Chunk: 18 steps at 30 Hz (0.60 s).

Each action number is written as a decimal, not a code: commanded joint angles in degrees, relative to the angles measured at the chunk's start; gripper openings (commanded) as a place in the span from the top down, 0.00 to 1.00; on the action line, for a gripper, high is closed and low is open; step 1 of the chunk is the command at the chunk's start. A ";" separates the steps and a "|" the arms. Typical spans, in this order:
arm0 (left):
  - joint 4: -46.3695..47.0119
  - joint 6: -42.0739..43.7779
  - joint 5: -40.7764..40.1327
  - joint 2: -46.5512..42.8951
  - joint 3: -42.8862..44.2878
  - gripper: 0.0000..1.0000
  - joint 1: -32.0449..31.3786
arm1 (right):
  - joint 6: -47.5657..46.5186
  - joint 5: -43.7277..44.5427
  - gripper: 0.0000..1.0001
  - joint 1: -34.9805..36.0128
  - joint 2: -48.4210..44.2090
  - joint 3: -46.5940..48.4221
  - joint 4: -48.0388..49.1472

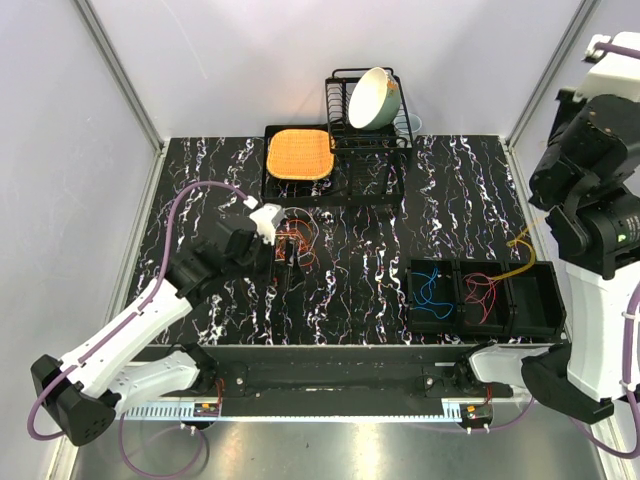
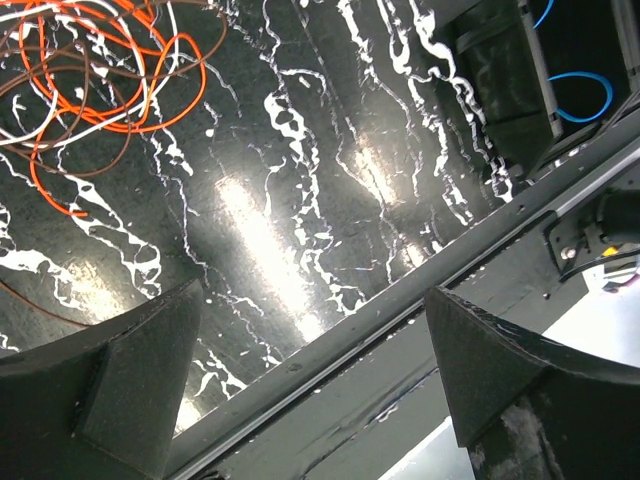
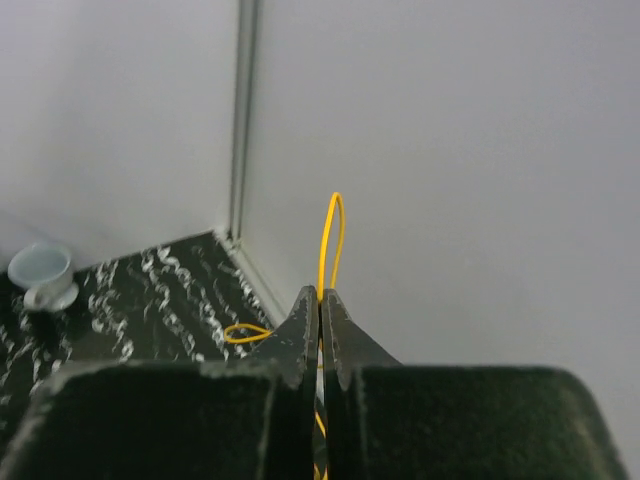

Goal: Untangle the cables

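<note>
Black, white-veined bench inside pale walls. Nearest, along the front rail, both arm bases. Just beyond on the right, a three-part black bin: blue cable coiled in its left compartment, red cable in the middle one, right compartment seemingly bare. Right tool held high beside the right wall, pinched shut on a yellow cable, with a loop poking above the fingertips and the slack trailing down toward the bin. Left of centre, left tool spread wide with nothing between its fingers, hovering near the tangle of orange, white and brown strands lying on the bench. Judged roughly midway: two colours sorted and binned, a third separated and in the grip, probably meant for the bare compartment; orange, white and brown yet to be parted. Farther back, orange mat on a dark tray and a dish rack holding a tilted bowl. No brand, label or writing legible anywhere.
</note>
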 commanded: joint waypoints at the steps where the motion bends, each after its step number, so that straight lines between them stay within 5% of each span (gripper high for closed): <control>1: 1.56 2.24 -1.37 -2.70 -1.35 0.05 -0.15 | 15.58 -7.62 1.00 -0.21 -0.31 3.50 -20.32; 6: 1.56 4.00 -1.99 -5.16 -4.60 0.05 -0.06 | 19.56 -5.32 1.00 -0.21 -3.64 -5.53 -21.39; 18: 2.17 5.58 -2.08 -8.06 -6.36 0.05 -0.15 | 35.38 -29.49 1.00 -0.30 -3.11 -4.15 -32.65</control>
